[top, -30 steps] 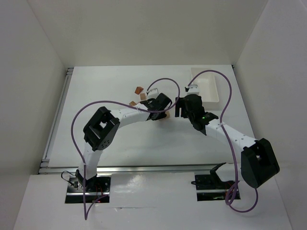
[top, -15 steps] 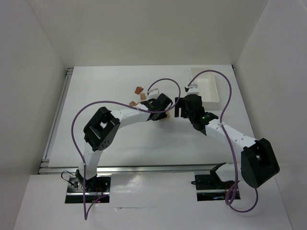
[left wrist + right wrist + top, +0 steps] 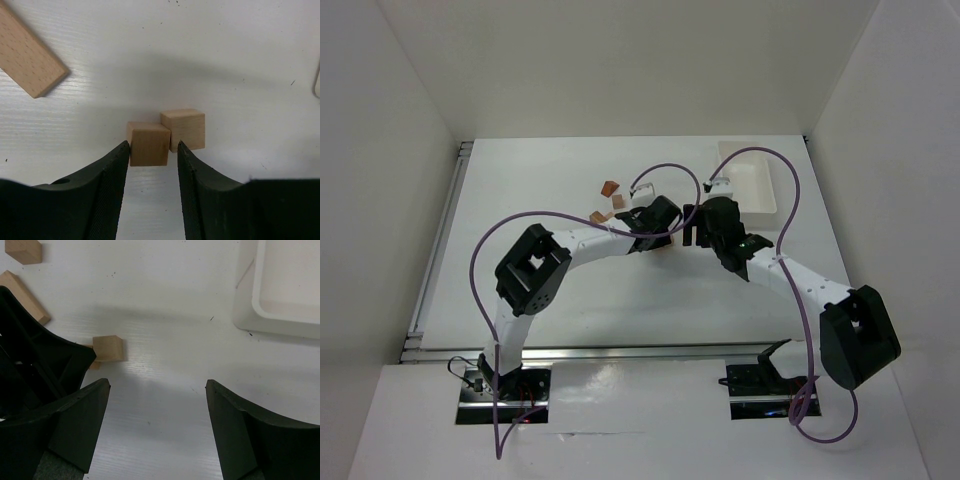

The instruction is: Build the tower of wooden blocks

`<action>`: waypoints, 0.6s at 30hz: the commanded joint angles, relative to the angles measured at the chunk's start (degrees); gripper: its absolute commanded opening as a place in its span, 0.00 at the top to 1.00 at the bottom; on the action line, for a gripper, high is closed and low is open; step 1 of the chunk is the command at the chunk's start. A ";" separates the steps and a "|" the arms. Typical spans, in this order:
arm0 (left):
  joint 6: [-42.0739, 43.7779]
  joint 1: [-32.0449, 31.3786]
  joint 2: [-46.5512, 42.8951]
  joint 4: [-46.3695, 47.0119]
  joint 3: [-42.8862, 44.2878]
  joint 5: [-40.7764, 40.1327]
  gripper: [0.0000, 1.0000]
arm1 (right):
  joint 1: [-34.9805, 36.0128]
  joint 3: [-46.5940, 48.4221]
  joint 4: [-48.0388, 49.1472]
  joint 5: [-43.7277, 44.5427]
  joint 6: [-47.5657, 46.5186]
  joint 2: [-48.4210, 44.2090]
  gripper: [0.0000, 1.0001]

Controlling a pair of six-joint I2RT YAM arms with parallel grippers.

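matt tan wood blocks, glossy wht plastic tray

White tray, rectangular with a raised rim and rounded corners, lies flat at the far right corner of the table. In the right wrist view the tray fills the upper right corner, casting a soft shadow on the table, whose surface shows fine streaks and small dark specks. A metal rail borders the table's left and near edges. Plain white walls enclose three sides.
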 commanded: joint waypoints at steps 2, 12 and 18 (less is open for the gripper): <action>1.13 -0.56 -1.71 1.29 2.16 -1.18 0.49 | -0.39 -0.21 -0.32 0.28 -0.05 -0.75 0.14; 0.07 -1.09 -8.39 0.76 -2.40 -6.45 0.49 | -0.39 -0.21 -0.32 -0.25 -0.05 -1.28 0.14; 3.58 0.31 -15.85 2.07 -6.53 -10.15 0.37 | -0.39 -0.21 0.20 -0.25 -0.66 -1.81 0.14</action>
